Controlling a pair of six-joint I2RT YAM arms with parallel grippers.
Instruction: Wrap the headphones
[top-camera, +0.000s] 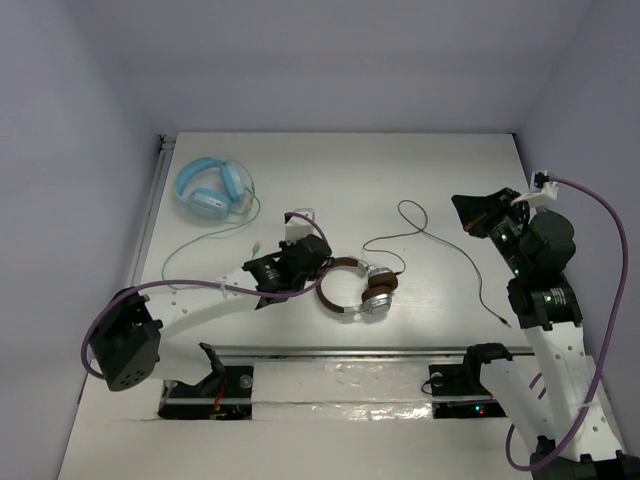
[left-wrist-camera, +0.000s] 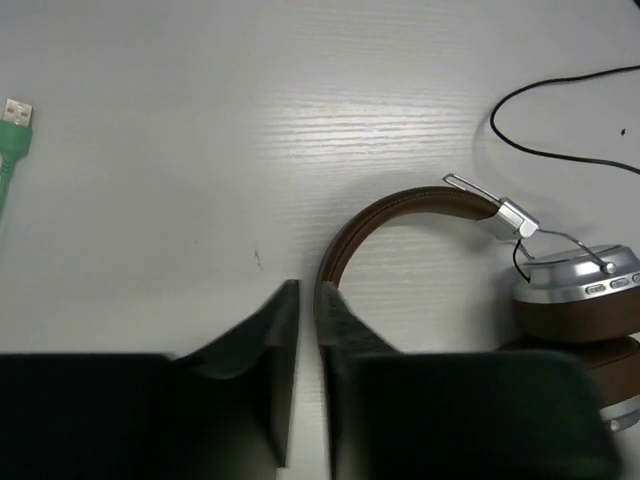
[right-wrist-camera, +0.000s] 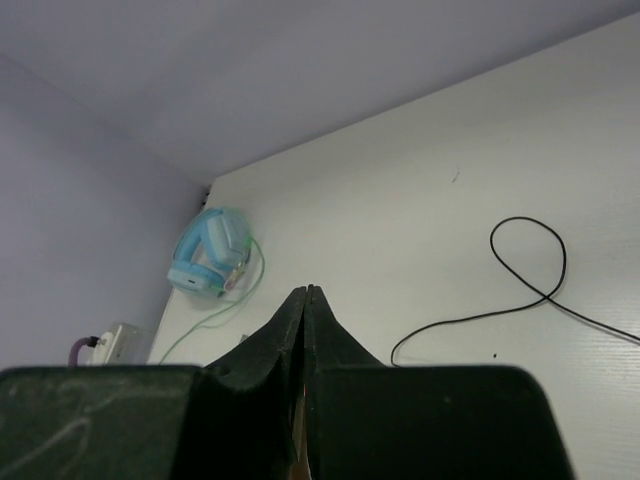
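The headphones (top-camera: 355, 292) lie flat near the middle of the table (top-camera: 400, 160), with the brown headband arching left and the two silver cups close together on the right. That leaves the band as the open part to take hold of. The left pincer (left-wrist-camera: 308, 290) sits low at the band's left curve, slightly open on nothing. White table shows through the thin slit between its fingers, and the band passes just beside the right finger. The thin black cable (left-wrist-camera: 494, 118) trails loose in loops to the far right, unwound, so the wrapping looks not yet begun. The right pincer (right-wrist-camera: 308, 292) hangs high at the right, clenched and also empty, likely waiting for the cable. The light blue headphones (top-camera: 213, 187) rest well apart, far left.
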